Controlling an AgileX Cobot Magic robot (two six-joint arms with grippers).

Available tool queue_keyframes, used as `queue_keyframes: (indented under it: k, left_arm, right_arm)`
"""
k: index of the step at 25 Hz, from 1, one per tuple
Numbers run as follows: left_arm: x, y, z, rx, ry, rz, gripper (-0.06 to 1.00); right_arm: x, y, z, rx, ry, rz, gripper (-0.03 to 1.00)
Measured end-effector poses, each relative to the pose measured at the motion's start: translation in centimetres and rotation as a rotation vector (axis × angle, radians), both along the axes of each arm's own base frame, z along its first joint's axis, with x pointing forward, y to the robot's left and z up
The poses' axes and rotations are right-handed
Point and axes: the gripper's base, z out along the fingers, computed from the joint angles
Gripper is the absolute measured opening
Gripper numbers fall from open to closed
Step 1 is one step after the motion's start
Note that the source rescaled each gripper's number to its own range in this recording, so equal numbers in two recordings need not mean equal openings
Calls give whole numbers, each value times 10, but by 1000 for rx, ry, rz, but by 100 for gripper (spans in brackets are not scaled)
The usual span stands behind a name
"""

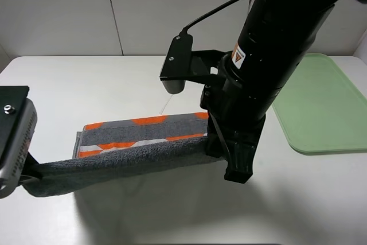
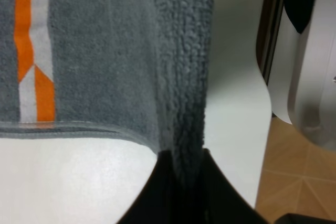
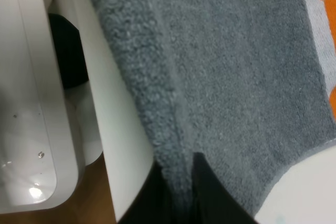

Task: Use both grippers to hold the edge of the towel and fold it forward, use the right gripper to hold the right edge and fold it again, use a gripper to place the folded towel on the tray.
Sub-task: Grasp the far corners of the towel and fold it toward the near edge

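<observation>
The towel (image 1: 132, 156) is grey with an orange and white band. Its near edge is lifted off the white table (image 1: 69, 84) and stretched between my two grippers. My left gripper (image 1: 31, 171) is shut on the towel's left corner at the left edge of the exterior view. My right gripper (image 1: 221, 147) is shut on the right corner under the big black arm. In the left wrist view the black fingers (image 2: 181, 169) pinch the grey edge (image 2: 181, 93). In the right wrist view the fingers (image 3: 178, 184) pinch the edge (image 3: 157, 103) too. The green tray (image 1: 324, 104) lies at the right.
The right arm (image 1: 269, 50) hides part of the table between the towel and the tray. The table's front edge and the floor (image 2: 294, 171) show in both wrist views. A white wall stands behind the table.
</observation>
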Motion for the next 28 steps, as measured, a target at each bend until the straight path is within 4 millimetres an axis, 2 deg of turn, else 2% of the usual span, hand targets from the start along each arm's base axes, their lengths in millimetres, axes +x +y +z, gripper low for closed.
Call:
queue_keyframes:
  k: [13, 19, 28]
  left_arm:
    - [17, 3, 6, -17, -180, 17, 0]
    - [28, 11, 8, -34, -226, 93, 0]
    - [57, 5, -25, 64, -154, 110, 0]
  right_arm:
    - [10, -1, 1, -13, -116, 21, 0]
    - [21, 10, 3, -4, -155, 22, 0]
    - [42, 28, -2, -47, -186, 36, 0]
